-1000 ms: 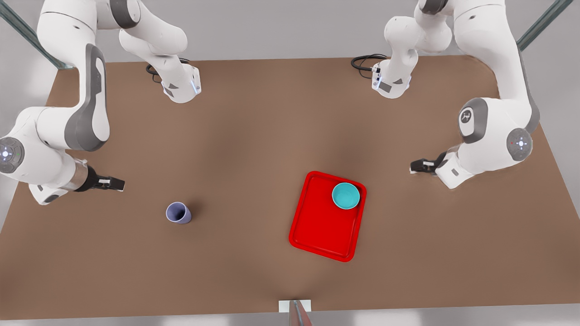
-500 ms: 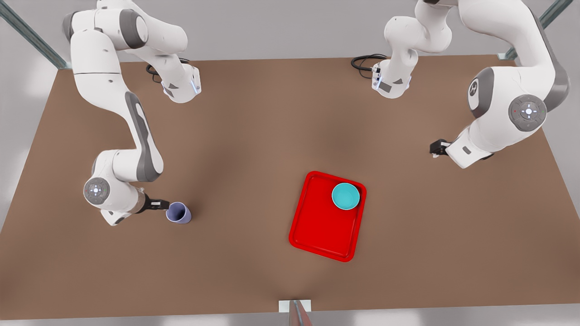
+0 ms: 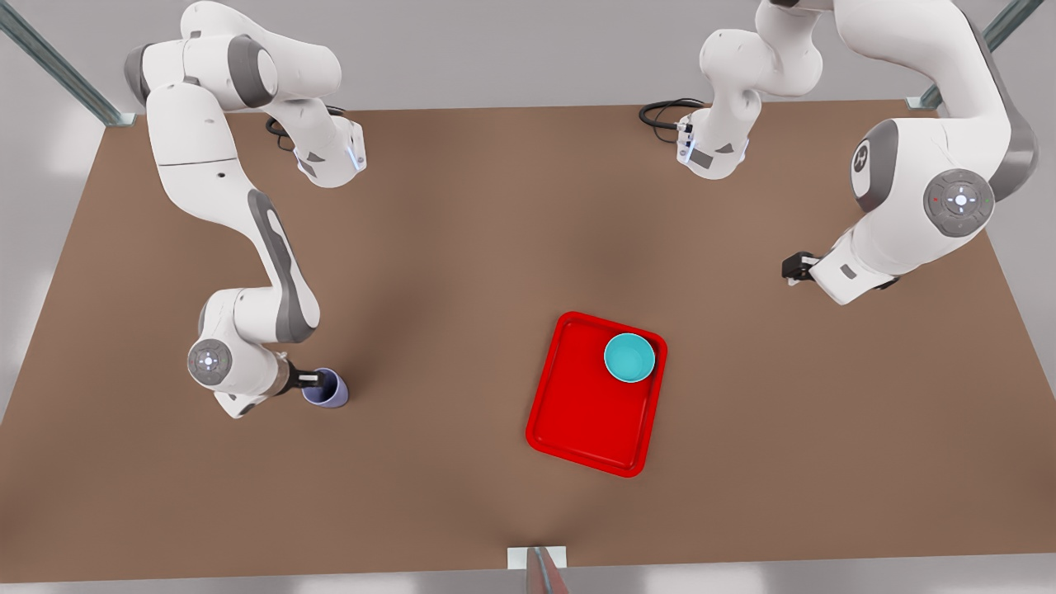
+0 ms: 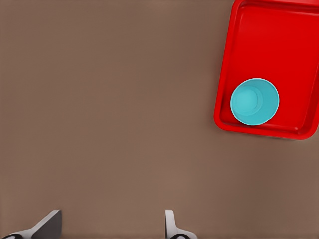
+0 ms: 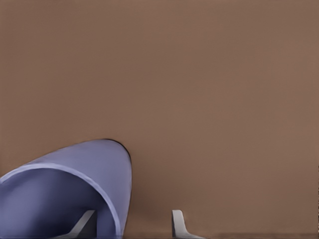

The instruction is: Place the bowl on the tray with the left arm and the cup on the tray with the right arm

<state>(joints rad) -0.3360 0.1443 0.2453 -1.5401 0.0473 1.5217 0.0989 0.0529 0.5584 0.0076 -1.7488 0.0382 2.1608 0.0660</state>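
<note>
The bowl point(image 3: 629, 357) already sits on the tray point(image 3: 577, 412). The cup point(image 3: 327, 388) stands on the table point(image 3: 462, 247); the right gripper point(image 3: 318, 380) straddles its rim, open. The left gripper point(image 3: 794, 268) waits open, empty.

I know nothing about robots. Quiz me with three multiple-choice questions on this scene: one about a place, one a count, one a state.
1. Where does the bowl sit? A) beside the tray B) on the tray C) in a hand
2. How many things lie on the tray? A) none B) one C) two
3. The right hand at the cup is: A) open B) shut, empty C) lifting the cup

Answers: B, the bowl is inside the red rim; B, only the bowl lies there; A, its fingers straddle the cup's wall.
</note>
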